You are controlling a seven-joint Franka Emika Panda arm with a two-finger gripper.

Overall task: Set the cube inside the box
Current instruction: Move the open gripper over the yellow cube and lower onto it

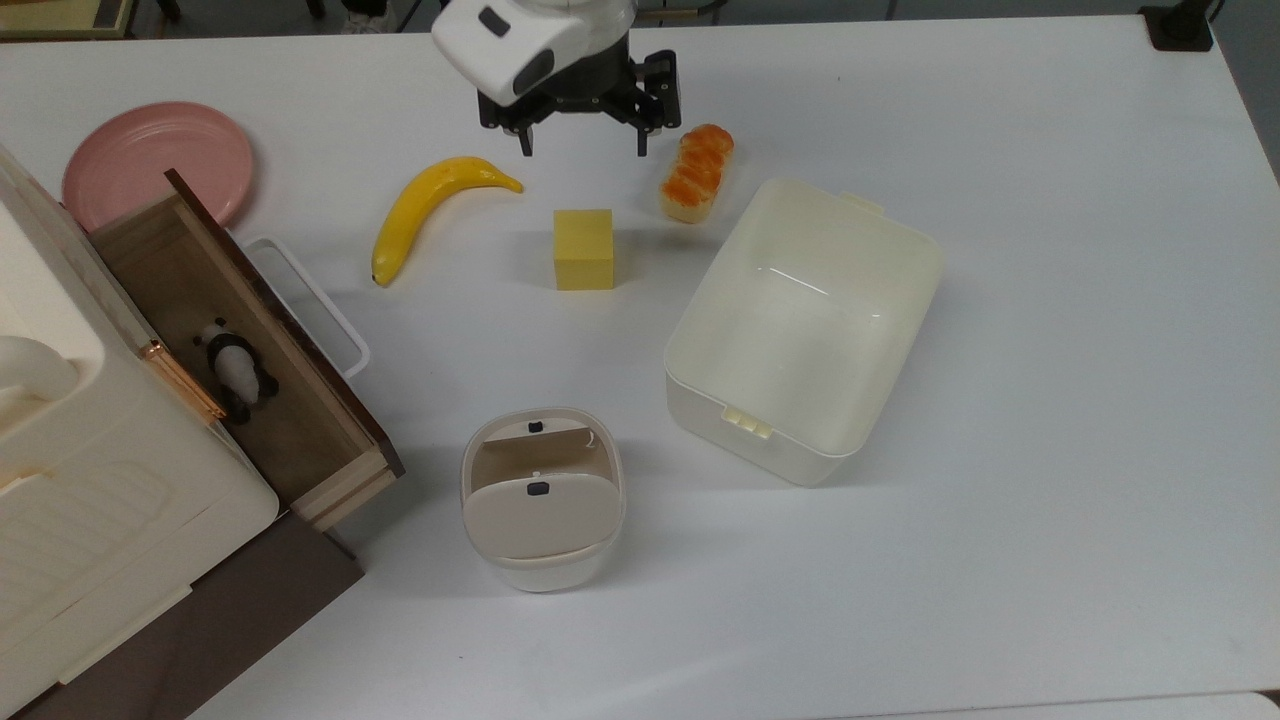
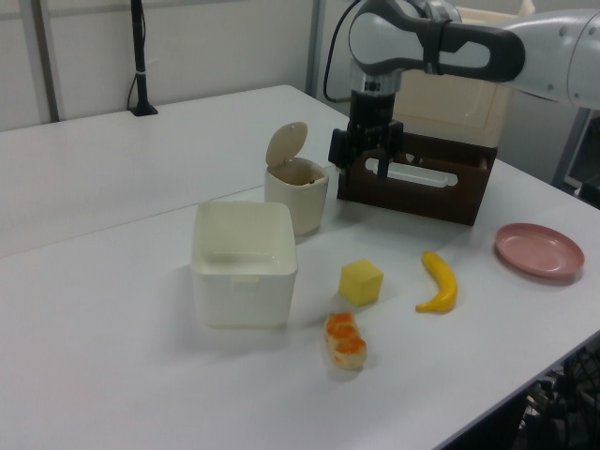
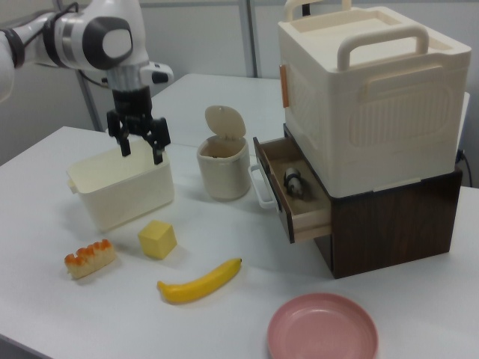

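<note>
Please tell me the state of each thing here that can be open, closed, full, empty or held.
pincer: open, holding nothing
cube: on the table, not held
box: open, empty
flap-lidded bin: lid raised
drawer: pulled out, a panda figure inside
pink plate: empty

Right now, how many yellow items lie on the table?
2: the cube sits near the middle of the top view, and the banana lies at the top view's left of it. None appears hidden.
</note>
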